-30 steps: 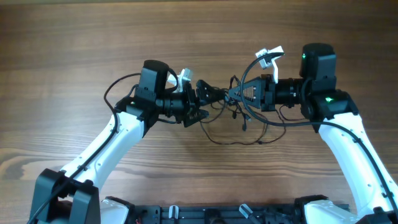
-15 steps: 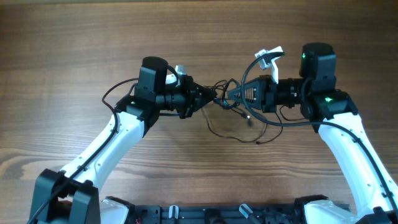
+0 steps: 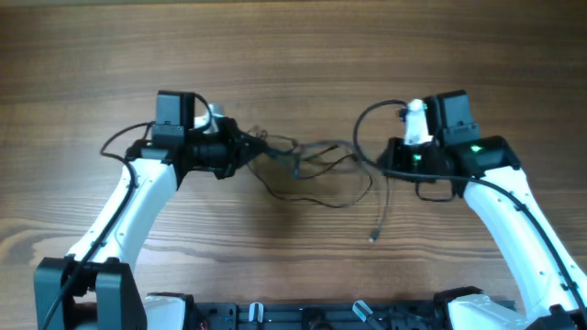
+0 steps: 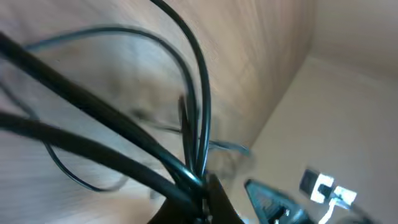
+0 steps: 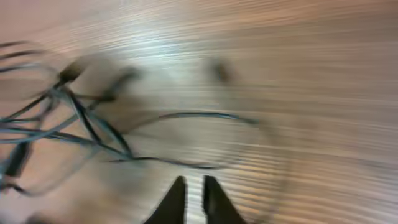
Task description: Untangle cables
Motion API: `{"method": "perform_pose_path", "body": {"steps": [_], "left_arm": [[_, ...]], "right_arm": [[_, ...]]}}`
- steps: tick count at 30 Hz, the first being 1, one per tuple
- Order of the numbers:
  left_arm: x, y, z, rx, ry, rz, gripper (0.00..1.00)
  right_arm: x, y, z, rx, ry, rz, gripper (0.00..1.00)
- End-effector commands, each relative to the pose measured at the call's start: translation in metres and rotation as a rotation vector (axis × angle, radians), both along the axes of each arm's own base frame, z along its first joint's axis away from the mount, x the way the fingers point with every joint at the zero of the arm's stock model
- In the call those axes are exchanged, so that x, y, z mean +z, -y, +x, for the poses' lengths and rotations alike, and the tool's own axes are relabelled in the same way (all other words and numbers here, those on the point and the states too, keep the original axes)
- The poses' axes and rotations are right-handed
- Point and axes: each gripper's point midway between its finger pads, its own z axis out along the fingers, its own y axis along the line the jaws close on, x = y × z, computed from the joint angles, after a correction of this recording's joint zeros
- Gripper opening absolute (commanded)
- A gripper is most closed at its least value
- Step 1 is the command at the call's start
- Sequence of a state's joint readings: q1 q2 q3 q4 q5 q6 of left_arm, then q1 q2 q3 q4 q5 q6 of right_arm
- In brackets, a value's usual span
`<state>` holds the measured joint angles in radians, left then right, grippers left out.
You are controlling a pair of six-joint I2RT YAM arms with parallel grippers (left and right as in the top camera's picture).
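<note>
Cables: the thin black cords with small plugs are lying in a loose tangle, stretching from the fingertips of the left gripper toward the right gripper.
Loose end: one cord is trailing away from the tangle, and its small plug is resting just beside the right gripper, on the side of the robot base.
Left gripper: it is pinching the cables with its jaws closed, and several strands are fanning out ahead of it.
Right gripper: its fingers are standing only slightly apart and holding nothing; the cables are lying ahead of it, not touching.
Table: the brown wooden table is lying under both grippers.
</note>
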<state>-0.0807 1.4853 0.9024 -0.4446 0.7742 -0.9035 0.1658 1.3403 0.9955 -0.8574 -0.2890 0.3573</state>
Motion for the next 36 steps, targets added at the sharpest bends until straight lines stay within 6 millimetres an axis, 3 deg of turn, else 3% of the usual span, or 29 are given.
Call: {"method": "perform_pose_path", "body": {"steps": [1,2,4,5,6,7,9,10,12,15,19,25,26,28,31,36], "left_arm": [[-0.01,-0.023,0.01,0.058,0.025,0.078,0.04],[-0.006,-0.019,0.008,0.043,0.029,0.051,0.04],[0.0,-0.015,0.007,0.027,0.041,0.028,0.04],[0.003,-0.011,0.006,-0.002,0.067,0.024,0.04],[0.01,0.001,0.004,-0.078,0.132,-0.001,0.04],[0.015,0.01,0.002,-0.12,0.162,-0.019,0.04],[0.032,0.032,-0.004,-0.254,0.29,-0.078,0.04],[0.049,0.051,-0.012,-0.371,0.404,-0.145,0.04],[0.081,0.073,-0.027,-0.533,0.576,-0.285,0.04],[0.111,0.082,-0.042,-0.652,0.707,-0.412,0.04],[0.117,0.082,-0.051,-0.693,0.71,-0.466,0.05],[0.133,0.081,-0.07,-0.788,0.743,-0.575,0.04],[0.133,0.081,-0.071,-0.793,0.741,-0.582,0.04],[0.133,0.08,-0.071,-0.791,0.738,-0.582,0.04],[0.133,0.08,-0.071,-0.789,0.727,-0.584,0.04],[0.133,0.079,-0.07,-0.786,0.732,-0.582,0.33]], "right_arm": [[-0.004,0.057,0.007,-0.179,0.02,-0.263,0.18],[-0.005,0.068,0.003,-0.261,-0.002,-0.302,0.18],[-0.005,0.062,0.004,-0.278,-0.008,-0.259,0.18],[-0.002,0.044,0.009,-0.214,0.009,-0.169,0.19],[0.012,-0.004,0.012,0.02,0.068,0.046,0.22],[0.027,-0.031,0.01,0.164,0.115,0.182,0.25],[0.058,-0.073,-0.006,0.396,0.193,0.422,0.31],[0.061,-0.081,-0.01,0.44,0.202,0.443,0.32],[0.056,-0.089,-0.015,0.468,0.194,0.402,0.33],[0.052,-0.1,-0.019,0.504,0.197,0.372,0.37],[0.048,-0.107,-0.017,0.52,0.195,0.376,0.51],[0.025,-0.112,0.0,0.409,0.094,0.408,0.47],[0.02,-0.11,0.005,0.366,0.075,0.397,0.42],[-0.006,-0.087,0.02,0.151,0.005,0.258,0.42],[-0.036,-0.027,0.027,-0.203,-0.065,-0.021,0.43],[-0.045,0.033,0.017,-0.402,-0.066,-0.312,0.42]]}}
